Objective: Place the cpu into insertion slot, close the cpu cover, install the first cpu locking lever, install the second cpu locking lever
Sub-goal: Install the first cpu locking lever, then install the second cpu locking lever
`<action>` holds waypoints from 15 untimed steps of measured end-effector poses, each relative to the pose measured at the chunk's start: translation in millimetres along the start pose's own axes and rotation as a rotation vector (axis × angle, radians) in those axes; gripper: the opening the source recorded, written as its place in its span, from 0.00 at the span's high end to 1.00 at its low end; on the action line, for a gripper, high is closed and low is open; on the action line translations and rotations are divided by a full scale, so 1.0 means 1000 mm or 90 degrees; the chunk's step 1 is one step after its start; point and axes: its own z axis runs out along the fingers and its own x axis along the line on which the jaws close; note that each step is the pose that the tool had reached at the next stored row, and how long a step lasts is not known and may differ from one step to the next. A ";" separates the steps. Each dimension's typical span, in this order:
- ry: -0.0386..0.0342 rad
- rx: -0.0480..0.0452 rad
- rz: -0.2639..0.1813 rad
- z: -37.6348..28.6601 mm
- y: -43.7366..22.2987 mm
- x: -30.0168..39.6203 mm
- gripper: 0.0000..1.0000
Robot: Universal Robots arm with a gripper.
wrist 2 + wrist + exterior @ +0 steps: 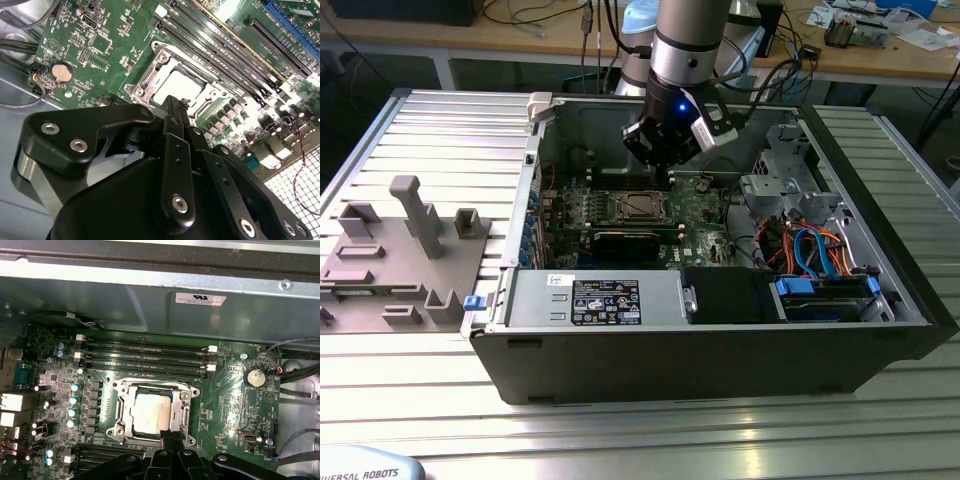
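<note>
The cpu lies flat in the socket on the green board, its silver-grey top showing through the window of the cpu cover. The cover frame lies down around the cpu. My gripper is shut, its black fingertips together at the socket's edge, just above the cover's rim. In the second wrist view the gripper points at that same edge. The exterior view has the gripper hanging inside the open case, just behind the cpu. How the locking levers stand I cannot tell.
Black memory slots run beside the socket, and a coin cell sits on the board. A long black card lies in front of the socket. Cables and a drive cage fill the case's right. A grey fixture stands on the table outside.
</note>
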 end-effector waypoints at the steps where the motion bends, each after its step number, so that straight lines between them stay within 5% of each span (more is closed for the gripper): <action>1: 0.0000 -0.0001 0.000 0.0000 0.0000 0.0000 0.89; 10: -0.0001 -0.0006 0.000 0.0000 0.0000 0.0000 0.89; 13: -0.0005 -0.0051 0.000 0.0001 -0.0003 0.0002 0.89; 14: -0.0007 -0.0086 0.000 0.0002 -0.0005 0.0004 0.89; 15: -0.0021 -0.0245 -0.001 0.0002 -0.0010 0.0012 0.89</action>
